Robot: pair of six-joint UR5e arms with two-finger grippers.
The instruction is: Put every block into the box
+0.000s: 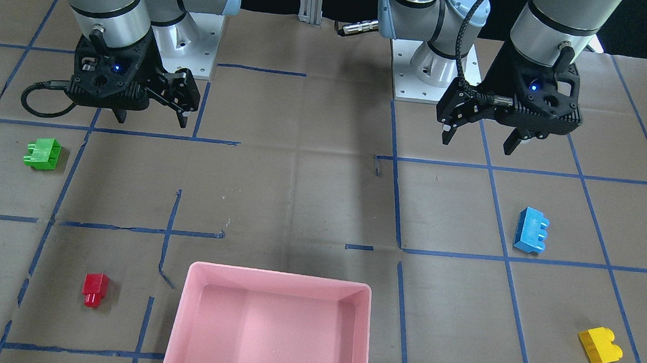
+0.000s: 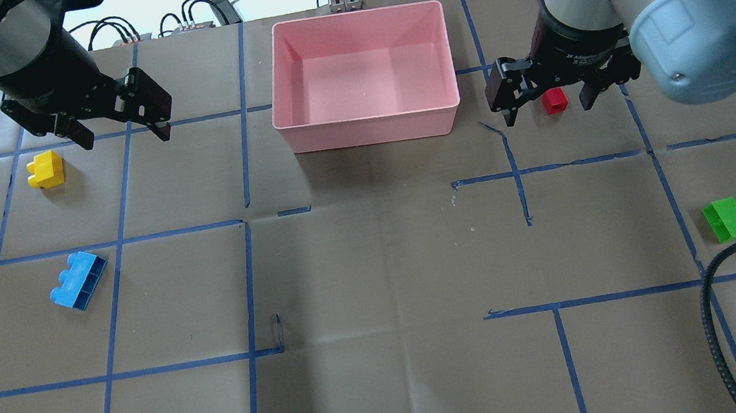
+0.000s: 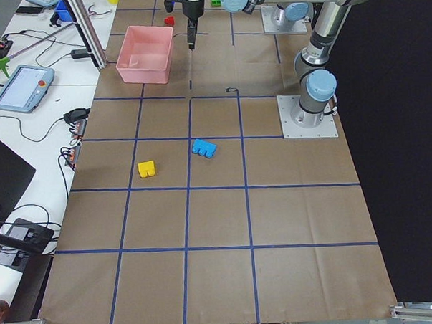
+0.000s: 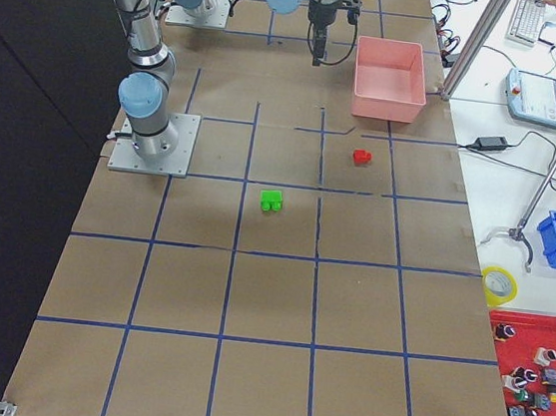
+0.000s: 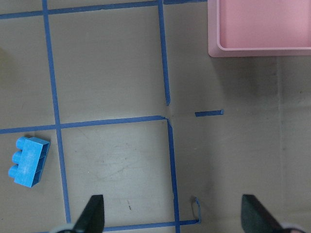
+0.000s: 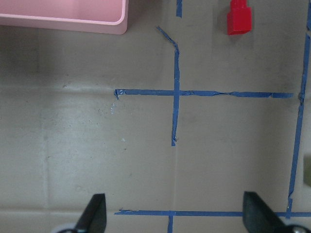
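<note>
Black jaws of the left gripper (image 1: 479, 143) and right gripper (image 1: 152, 119) stand apart above the surface (image 1: 311, 192). On the robot's left lie the blue brick (image 1: 531, 230) and yellow brick (image 1: 599, 345), on its right the green brick (image 1: 43, 153) and red brick (image 1: 94, 289). Between them, the pink box (image 1: 281, 275) sits empty.

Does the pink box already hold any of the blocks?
No, the box shows a bare floor, while the yellow block, blue block, red block and green block lie on the paper outside it.
</note>
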